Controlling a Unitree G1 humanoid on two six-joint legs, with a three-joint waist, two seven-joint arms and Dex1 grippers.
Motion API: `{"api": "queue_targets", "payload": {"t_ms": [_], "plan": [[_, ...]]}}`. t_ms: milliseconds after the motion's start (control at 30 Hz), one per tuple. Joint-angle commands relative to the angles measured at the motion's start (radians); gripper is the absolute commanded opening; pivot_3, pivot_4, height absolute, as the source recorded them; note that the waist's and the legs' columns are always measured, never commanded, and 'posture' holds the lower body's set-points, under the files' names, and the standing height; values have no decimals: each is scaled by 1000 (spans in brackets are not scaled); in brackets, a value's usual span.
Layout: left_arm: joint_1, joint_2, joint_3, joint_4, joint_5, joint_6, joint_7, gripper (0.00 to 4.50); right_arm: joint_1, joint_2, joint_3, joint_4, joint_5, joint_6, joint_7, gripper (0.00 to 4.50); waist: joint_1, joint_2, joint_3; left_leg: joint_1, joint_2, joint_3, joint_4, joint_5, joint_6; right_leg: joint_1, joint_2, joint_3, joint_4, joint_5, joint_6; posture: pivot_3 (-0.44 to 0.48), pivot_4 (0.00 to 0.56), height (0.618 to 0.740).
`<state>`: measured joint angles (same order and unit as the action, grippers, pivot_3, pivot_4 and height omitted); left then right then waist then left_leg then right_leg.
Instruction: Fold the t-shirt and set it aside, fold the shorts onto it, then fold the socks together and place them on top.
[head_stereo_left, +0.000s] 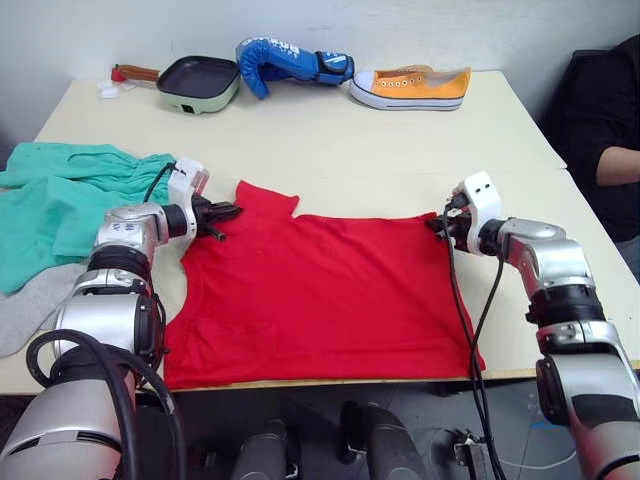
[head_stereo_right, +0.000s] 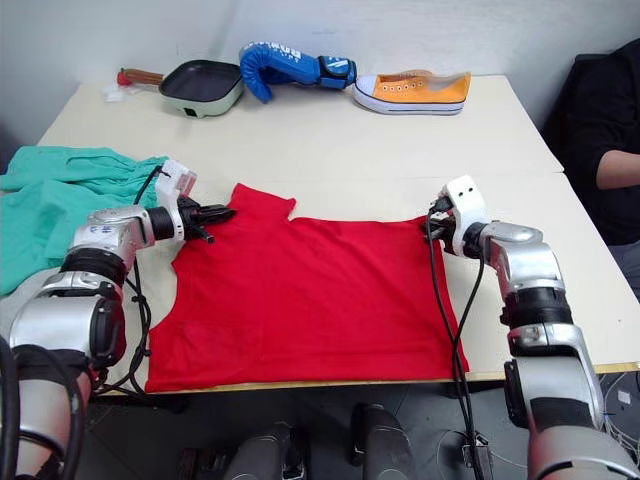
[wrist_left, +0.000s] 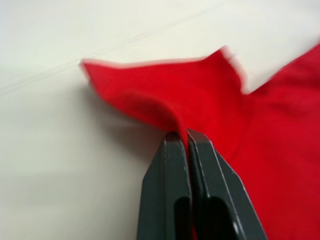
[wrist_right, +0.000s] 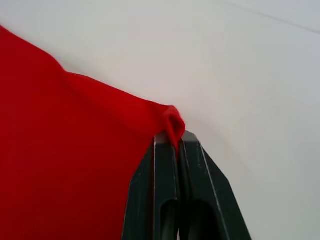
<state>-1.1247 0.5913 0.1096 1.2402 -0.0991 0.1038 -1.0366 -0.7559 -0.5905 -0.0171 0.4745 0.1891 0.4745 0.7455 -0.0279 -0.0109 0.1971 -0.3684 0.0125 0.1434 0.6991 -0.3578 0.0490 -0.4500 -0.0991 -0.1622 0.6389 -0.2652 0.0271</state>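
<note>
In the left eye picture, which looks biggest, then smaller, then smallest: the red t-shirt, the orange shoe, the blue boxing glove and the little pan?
1. t-shirt, by far the biggest.
2. orange shoe and blue boxing glove: they look about alike, so no order between them.
3. pan, slightly smaller, though it is close.

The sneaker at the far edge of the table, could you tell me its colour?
Orange with a white sole, clearest in the left eye view: sneaker.

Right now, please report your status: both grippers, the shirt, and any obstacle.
Left gripper and right gripper both shut on the bright red cotton t-shirt, one at each far corner. Shirt flat on the table. Teal-green fabric shorts lie beside, not blocking.
</note>
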Motion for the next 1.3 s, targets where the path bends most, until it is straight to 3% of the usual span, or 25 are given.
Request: {"api": "queue_targets", "payload": {"t_ms": [33, 233, 333, 400, 533, 633, 800, 1000, 1067, 1167, 1233, 1300], "plan": [[46, 52, 18, -117, -33, -149, -152, 27, 125, -65, -31, -231, -15, -201, 45, 0, 0, 0, 0, 0, 0, 0, 0, 0, 0, 0, 0, 0, 0, 0, 0, 0, 150, 740], [282, 99, -52, -349, 31, -542, -209, 27, 381, -148, -20, -423, -137, -707, 59, 0, 0, 0, 0, 2, 0, 1, -1, -1, -1, 1, 1, 2, -1, 0, 0, 0, 150, 740], [375, 121, -70, -397, 85, -804, -134, 27, 446, -203, 4, -414, -245, -979, 44, 0, 1, 0, 0, 4, 0, 2, -1, -1, -1, 1, 0, 3, 0, 0, 0, 0, 150, 740], [400, 138, -73, -378, 158, -1022, -18, 27, 469, -245, 19, -366, -333, -1175, 12, 0, 2, 0, 0, 4, 0, 2, 0, -1, -1, 1, 0, 3, -1, 0, 0, 0, 150, 740], [411, 178, -79, -314, 325, -1294, 217, 27, 484, -306, 35, -274, -485, -1471, -66, 0, 4, 0, 0, 10, 0, 3, -1, -1, -1, 6, -2, 4, -3, 0, 0, 0, 150, 740], [423, 248, -76, -281, 554, -1462, 440, 27, 499, -347, 22, -191, -640, -1667, -162, 0, 4, 0, 0, 12, 0, 4, -3, -1, -2, 6, -2, 4, -4, 0, 0, 0, 150, 740], [426, 348, -212, -294, 1004, -1424, 953, 27, 487, -377, 4, -95, -906, -1790, -345, 0, 3, 0, 0, 14, 0, 6, -7, -1, -2, 6, -2, 6, -4, 0, 0, 0, 150, 740], [381, 363, -411, -228, 1191, -1365, 1306, 27, 462, -394, 39, -50, -987, -1759, -473, 0, 9, 2, -2, 17, 0, 10, -12, 0, -1, 6, -2, 9, -3, 0, 0, 0, 150, 740], [357, 357, -443, -180, 1168, -1372, 1318, 27, 462, -401, 64, -33, -959, -1740, -470, 0, 17, 3, -2, 19, 0, 11, -12, 1, -2, 7, -2, 10, -3, 0, -1, 0, 150, 740], [325, 335, -431, -66, 1018, -1406, 1189, 230, 483, -411, 104, -32, -803, -1680, -411, 186, 24, 3, -2, 23, 0, 13, -15, 2, -3, 7, -2, 12, -1, -1, -2, 0, 150, 740], [306, 304, -370, 34, 836, -1405, 974, 698, 520, -431, 134, -94, -615, -1592, -325, 644, 25, 3, -2, 29, 0, 16, -17, 2, -3, 11, -2, 13, -1, -2, -4, 0, 150, 740], [301, 261, -273, 85, 610, -1340, 660, 1376, 557, -462, 143, -194, -448, -1498, -247, 1351, 25, 3, -2, 30, 1, 17, -18, 2, -3, 11, -1, 13, -1, -3, -4, 0, 150, 740]]}}
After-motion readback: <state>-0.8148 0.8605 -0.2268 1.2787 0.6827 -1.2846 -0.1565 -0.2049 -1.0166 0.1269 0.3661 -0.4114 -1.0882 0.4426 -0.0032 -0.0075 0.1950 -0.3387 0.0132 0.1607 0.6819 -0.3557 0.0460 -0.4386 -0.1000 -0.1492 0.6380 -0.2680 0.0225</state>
